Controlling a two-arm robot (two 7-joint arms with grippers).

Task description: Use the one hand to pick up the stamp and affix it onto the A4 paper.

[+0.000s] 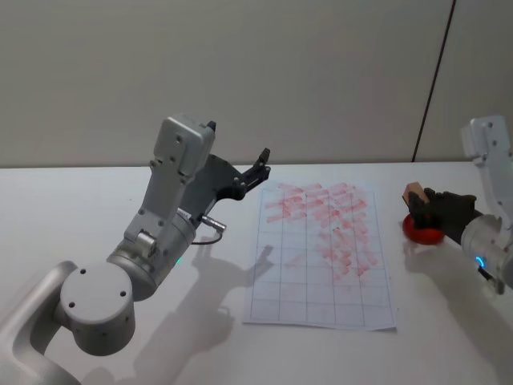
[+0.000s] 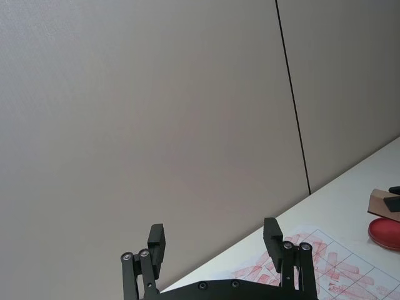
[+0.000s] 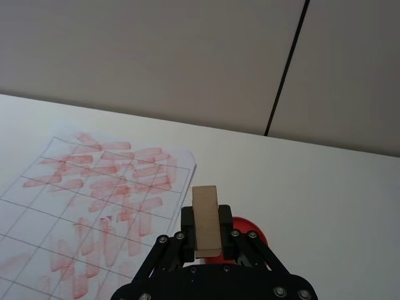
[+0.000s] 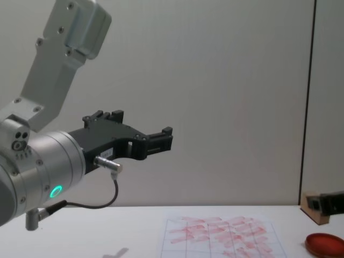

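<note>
The tan wooden stamp (image 1: pixel 414 193) is clamped upright between the black fingers of my right gripper (image 1: pixel 422 205), at the table's right side, just above a flat red round dish (image 1: pixel 423 233). In the right wrist view the stamp (image 3: pixel 205 219) stands up out of the shut jaws, the dish (image 3: pixel 250 230) just beyond it. The A4 paper (image 1: pixel 321 257) lies flat in the middle, a gridded white sheet covered in red stamp marks, left of the stamp. My left gripper (image 1: pixel 260 164) hangs raised above the table left of the paper's far corner, open and empty (image 2: pixel 214 237).
The white table (image 1: pixel 96 208) runs to a pale wall with a dark vertical seam (image 1: pixel 433 80) behind the dish. The left arm's large silver wrist (image 4: pixel 37 172) looms high over the table's left half.
</note>
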